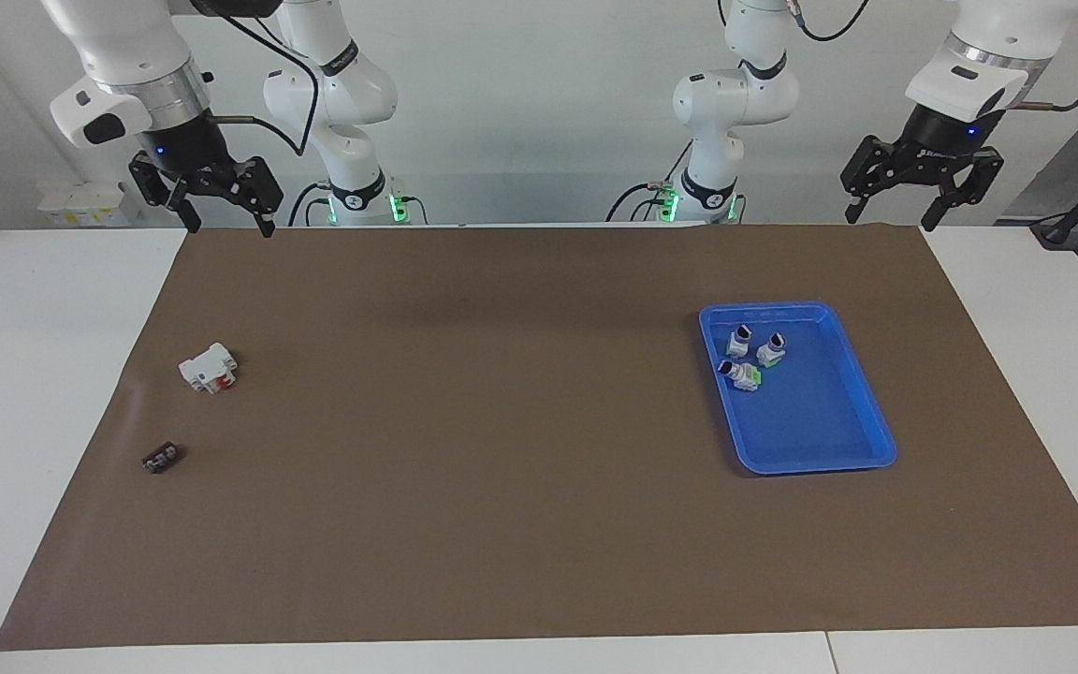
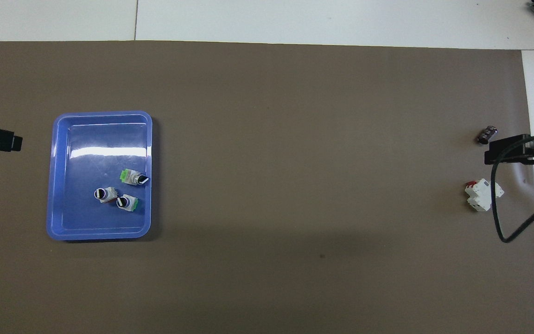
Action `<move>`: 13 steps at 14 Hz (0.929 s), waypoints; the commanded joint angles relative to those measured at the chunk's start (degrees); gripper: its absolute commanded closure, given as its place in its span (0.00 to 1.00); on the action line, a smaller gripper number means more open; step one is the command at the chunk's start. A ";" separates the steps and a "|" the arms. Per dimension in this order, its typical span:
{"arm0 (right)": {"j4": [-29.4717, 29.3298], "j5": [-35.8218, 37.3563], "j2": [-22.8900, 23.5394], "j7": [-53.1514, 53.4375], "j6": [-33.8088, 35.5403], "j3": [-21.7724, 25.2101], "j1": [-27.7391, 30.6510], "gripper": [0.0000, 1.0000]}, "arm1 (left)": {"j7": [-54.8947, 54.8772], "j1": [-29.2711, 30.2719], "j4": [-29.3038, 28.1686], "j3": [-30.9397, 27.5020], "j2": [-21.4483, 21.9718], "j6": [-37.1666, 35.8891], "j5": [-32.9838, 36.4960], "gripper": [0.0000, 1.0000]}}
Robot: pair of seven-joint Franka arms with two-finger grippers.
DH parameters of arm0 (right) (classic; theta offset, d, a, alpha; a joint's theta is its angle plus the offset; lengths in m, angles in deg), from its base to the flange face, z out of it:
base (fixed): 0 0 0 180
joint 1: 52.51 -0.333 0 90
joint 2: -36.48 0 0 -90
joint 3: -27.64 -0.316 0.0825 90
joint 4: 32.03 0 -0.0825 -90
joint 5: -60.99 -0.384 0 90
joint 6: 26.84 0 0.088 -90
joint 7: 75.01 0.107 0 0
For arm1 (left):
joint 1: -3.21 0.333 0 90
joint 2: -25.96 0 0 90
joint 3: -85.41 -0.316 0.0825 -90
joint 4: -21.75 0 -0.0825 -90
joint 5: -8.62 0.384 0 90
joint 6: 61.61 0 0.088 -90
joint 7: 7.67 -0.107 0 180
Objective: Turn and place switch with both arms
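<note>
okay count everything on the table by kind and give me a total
Switches: 3, all in the tray
Blue tray: 1
White block with red parts: 1
Small black piece: 1
Total: 6

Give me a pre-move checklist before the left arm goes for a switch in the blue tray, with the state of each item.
1. Switches present: ok. Three switches lie in the blue tray, clustered in the half nearer the robots.
2. Target free to grasp: ok. The three lie close together, but with gaps between them.
3. Left tool empty and open: ok. It hangs raised at the left arm's end, over the mat's edge.
4. Right tool empty and open: ok. It waits raised at the right arm's end.
5. Handover area: ok. Nothing lies on the brown mat between the tray and the white block with red parts; the small black piece lies farther from the robots.
</note>
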 commanded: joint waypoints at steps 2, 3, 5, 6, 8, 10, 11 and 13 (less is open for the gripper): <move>0.95 -0.11 -0.84 0.43 0.12 -0.04 -0.03 0.00 | 0.77 -0.89 1.75 -1.13 0.44 -2.99 1.04 0.00; 0.95 -0.11 -0.84 0.43 0.12 -0.04 -0.03 0.00 | 0.77 -2.20 2.10 -1.40 0.27 -3.87 1.13 0.00; 0.95 -0.11 -0.84 0.43 0.12 -0.04 -0.03 0.00 | 0.86 -5.71 2.10 -4.28 0.18 -5.18 1.13 0.00; 0.95 -0.11 -0.84 0.43 0.12 -0.04 -0.03 0.00 | 0.86 -6.51 2.10 -5.00 0.18 -6.15 1.21 0.00; 0.95 -0.11 -0.84 0.43 0.12 -0.04 -0.03 0.00 | 0.86 -6.00 2.10 -4.65 0.09 -8.09 1.57 0.00; 0.95 -0.11 -0.84 0.43 0.12 -0.04 -0.03 0.00 | 0.86 -5.55 1.66 -4.48 0.27 -7.31 1.65 0.00; 0.95 -0.11 -0.84 0.43 0.12 -0.04 -0.03 0.00 | 0.86 -5.64 1.75 -4.39 -0.08 -6.52 1.74 0.00; 0.95 -0.11 -0.84 0.43 0.12 -0.04 -0.03 0.00 | 0.86 -5.55 1.67 -4.39 -0.35 -4.93 1.66 0.00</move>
